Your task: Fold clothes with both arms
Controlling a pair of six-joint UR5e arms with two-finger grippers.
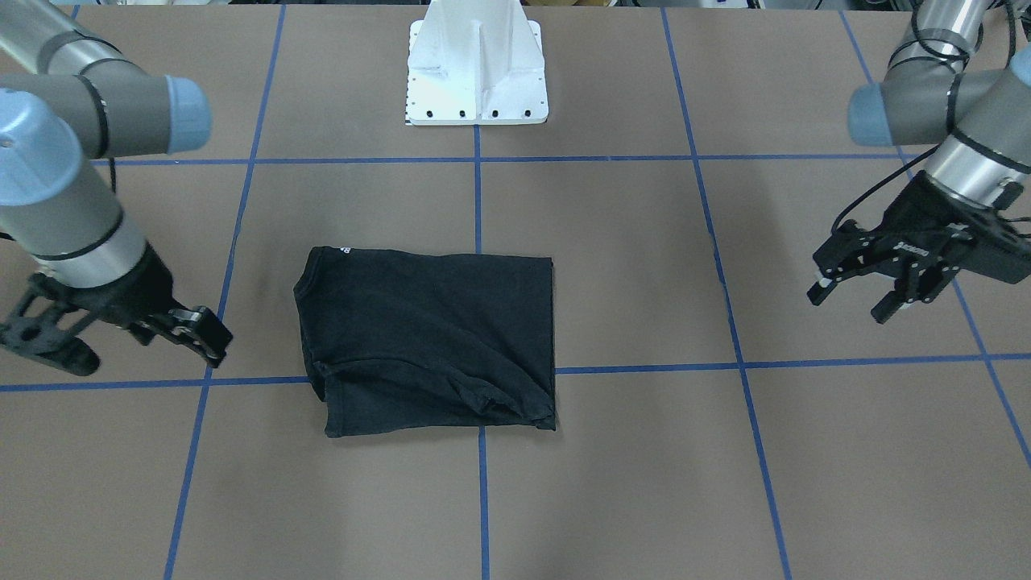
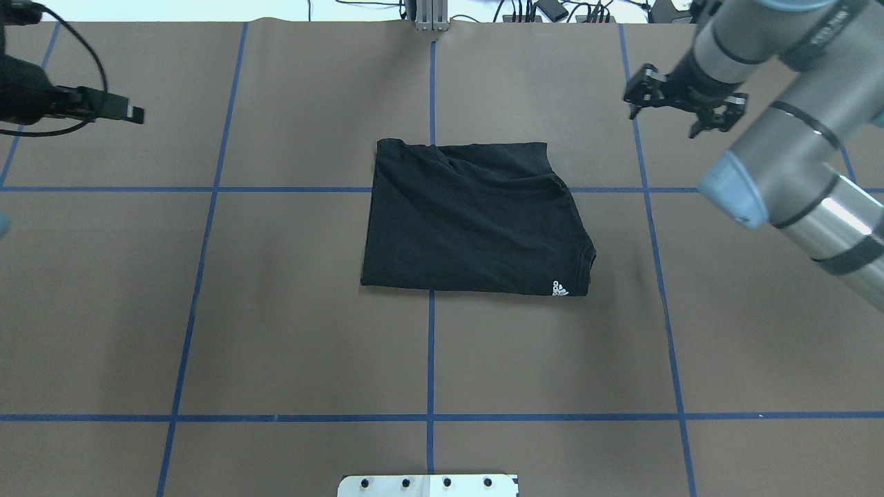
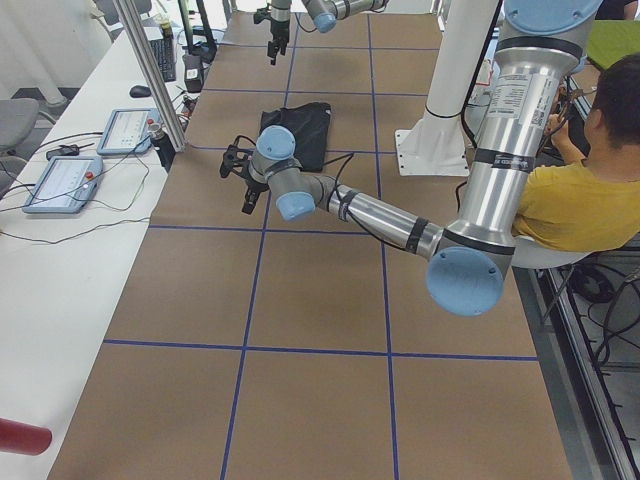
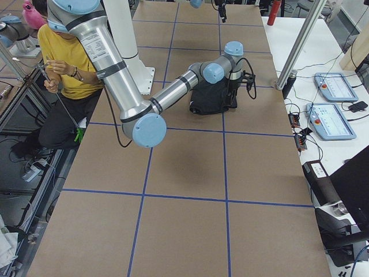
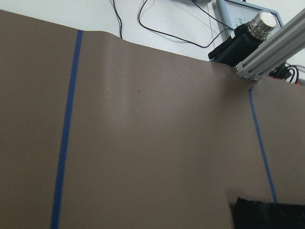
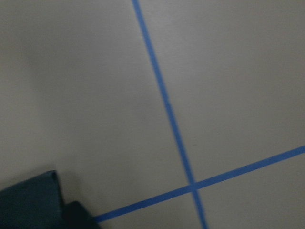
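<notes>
The black T-shirt (image 1: 427, 338) lies folded into a rough rectangle at the table's middle (image 2: 469, 221), plain side up, with a small white logo (image 2: 560, 288) at one corner. It also shows in the side views (image 3: 300, 130) (image 4: 210, 101). My left gripper (image 1: 854, 300) is open and empty, well off the shirt's side (image 2: 131, 114). My right gripper (image 2: 663, 121) is open and empty, off the shirt's other side (image 1: 137, 350). A dark shirt corner shows in the left wrist view (image 5: 267, 214) and in the right wrist view (image 6: 33, 205).
The white base mount (image 1: 477, 72) stands at the robot's edge of the table. Blue tape lines (image 2: 431, 359) grid the brown table cover. An aluminium post (image 2: 431, 14) stands at the far edge. A person in a yellow shirt (image 3: 580, 200) sits beside the robot. Control pendants (image 3: 60, 180) lie on a side bench.
</notes>
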